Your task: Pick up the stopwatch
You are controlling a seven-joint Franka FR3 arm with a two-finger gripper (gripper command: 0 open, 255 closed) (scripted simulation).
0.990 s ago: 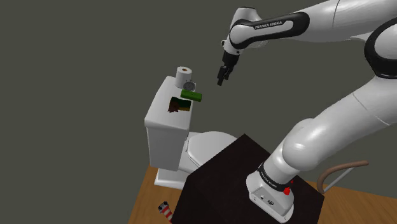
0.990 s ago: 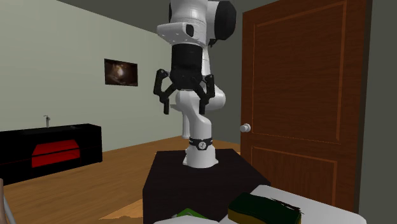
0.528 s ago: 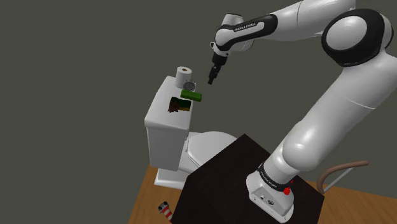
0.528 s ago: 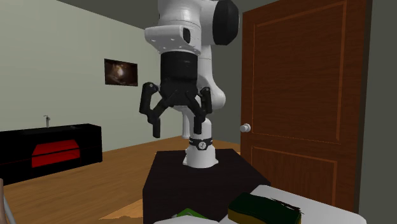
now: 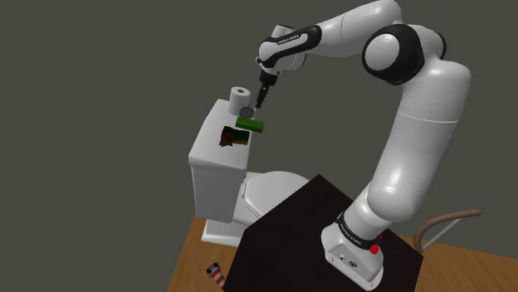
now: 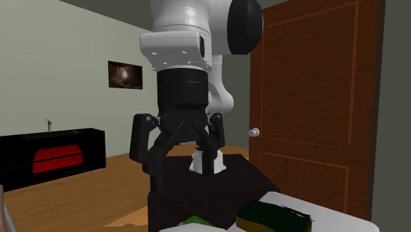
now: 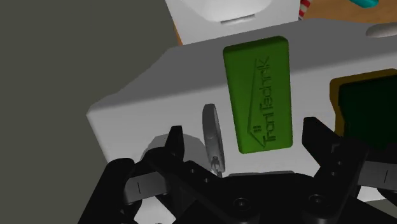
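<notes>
The stopwatch [image 5: 246, 110] is a small grey disc on the white toilet tank lid [image 5: 212, 133], just in front of a toilet paper roll [image 5: 239, 95]. In the wrist view the stopwatch [image 7: 213, 130] stands on edge beside a green box [image 7: 261, 95]. My gripper [image 5: 262, 98] hangs close above the lid, slightly to the stopwatch's right in the shoulder view. The gripper [image 7: 245, 139] is open; the stopwatch and the near end of the green box lie between its fingers [image 7: 175, 145], untouched. From the second exterior view the gripper [image 6: 184, 174] shows its fingers spread wide.
A green box [image 5: 249, 124] and a dark yellow-edged pad [image 5: 231, 137] share the lid. The toilet bowl [image 5: 270, 191] sits below, next to my dark stand [image 5: 299, 240]. A striped object [image 5: 216, 274] lies on the wooden floor. A brown door [image 6: 309, 99] stands behind the arm.
The arm has swung toward the shoulder view's left and lowered, bringing the gripper from beside the tank to just above the stopwatch. The fingers have stayed open.
</notes>
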